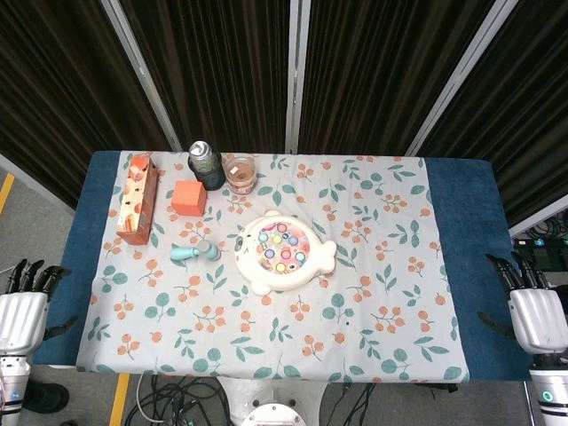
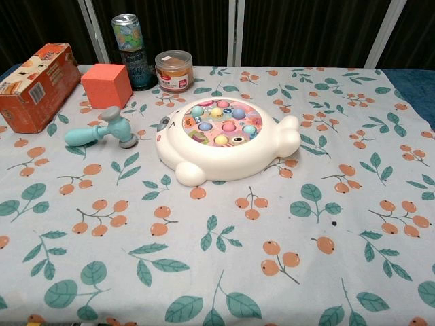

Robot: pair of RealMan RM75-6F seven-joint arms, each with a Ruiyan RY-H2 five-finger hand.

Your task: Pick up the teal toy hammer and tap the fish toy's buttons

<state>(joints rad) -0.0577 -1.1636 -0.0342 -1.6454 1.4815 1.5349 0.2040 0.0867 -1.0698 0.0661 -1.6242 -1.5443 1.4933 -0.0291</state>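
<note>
**hammer unclaimed, both hands idle**

nearest the camera lay the tablecloth (image 2: 217,272). the left hand (image 1: 25,311) and right hand (image 1: 532,311) held nothing, fingers extended, at the table's 8 and 4 o'clock edges. the hammer (image 2: 102,132) lay at the fish toy's (image 2: 224,139) 9 o'clock. lying flat, its handle could slip a grasp, and the cube (image 2: 106,85) stood close behind.

Teal toy hammer (image 2: 102,131) with grey head, lying flat, handle pointing left, just left of white fish toy (image 2: 224,139); pastel round buttons (image 2: 223,124) facing up.
</note>
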